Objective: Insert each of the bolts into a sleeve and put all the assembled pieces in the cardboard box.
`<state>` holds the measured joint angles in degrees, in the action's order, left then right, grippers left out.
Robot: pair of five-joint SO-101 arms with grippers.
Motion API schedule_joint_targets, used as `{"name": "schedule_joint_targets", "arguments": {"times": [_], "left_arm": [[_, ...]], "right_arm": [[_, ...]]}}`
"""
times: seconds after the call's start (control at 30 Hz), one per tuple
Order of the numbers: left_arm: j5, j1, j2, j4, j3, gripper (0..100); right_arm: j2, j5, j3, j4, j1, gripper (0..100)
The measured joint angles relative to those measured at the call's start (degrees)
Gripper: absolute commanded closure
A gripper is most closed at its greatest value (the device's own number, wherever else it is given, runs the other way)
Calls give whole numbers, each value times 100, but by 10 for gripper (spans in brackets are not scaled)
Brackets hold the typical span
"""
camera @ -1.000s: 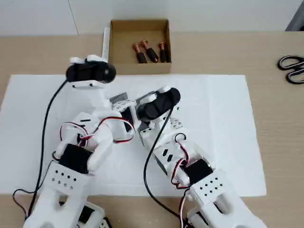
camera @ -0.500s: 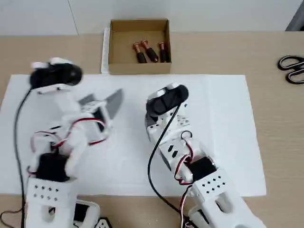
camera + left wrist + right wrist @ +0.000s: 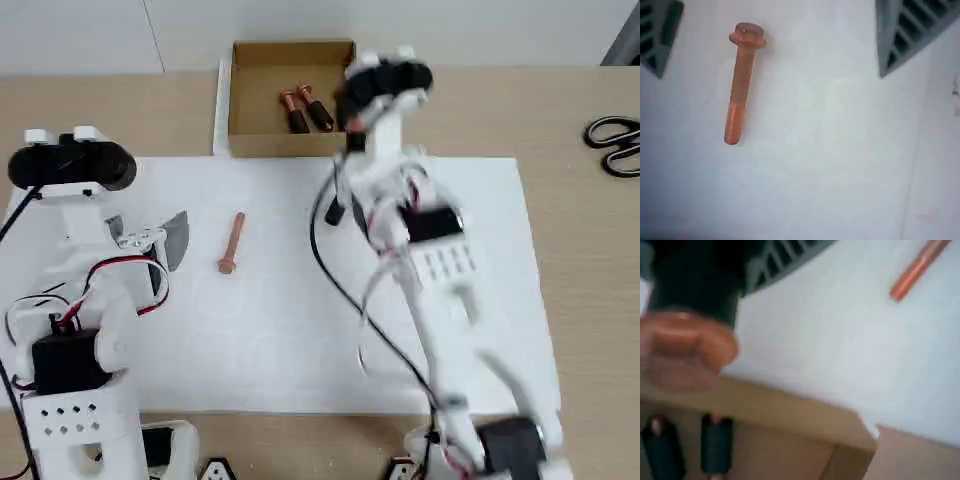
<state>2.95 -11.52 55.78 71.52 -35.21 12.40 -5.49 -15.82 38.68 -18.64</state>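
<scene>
Left wrist view: the left gripper [image 3: 771, 60] has its jaws spread wide on either side of a bare copper bolt [image 3: 742, 85], which lies on the white sheet [image 3: 840, 160]. The right gripper [image 3: 700, 290] clamps a sleeved bolt [image 3: 687, 347] over the cardboard box [image 3: 290, 145] rim. Three more sleeved bolts [image 3: 305, 110] lie inside the box.

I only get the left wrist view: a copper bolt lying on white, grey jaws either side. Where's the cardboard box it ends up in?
Observer: The cardboard box stands toward the table's far side, just beyond the white sheet.
Operator: Anything inside?
Observer: Three assembled pieces lie in it.
Operator: And the other arm?
Observer: The right arm's jaws hold a further assembled piece at the box's rim.
</scene>
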Motion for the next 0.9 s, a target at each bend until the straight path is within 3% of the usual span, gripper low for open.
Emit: {"name": "schedule_joint_targets", "arguments": {"times": [0.2, 0.4, 0.57, 0.73, 0.9], "left_arm": [[-18, 0, 0, 70, 0, 739], [-18, 0, 0, 176, 0, 739], [-18, 0, 0, 220, 0, 739], [-18, 0, 0, 220, 0, 739], [-18, 0, 0, 220, 0, 739]], "right_arm": [[-2567, 0, 2734, -18, 9, 995], [-4633, 0, 4844, -1081, 9, 995], [-5873, 0, 5758, -1793, 9, 995], [-6760, 0, 6356, -1855, 9, 991], [-7349, 0, 6752, -1864, 44, 850]]}}
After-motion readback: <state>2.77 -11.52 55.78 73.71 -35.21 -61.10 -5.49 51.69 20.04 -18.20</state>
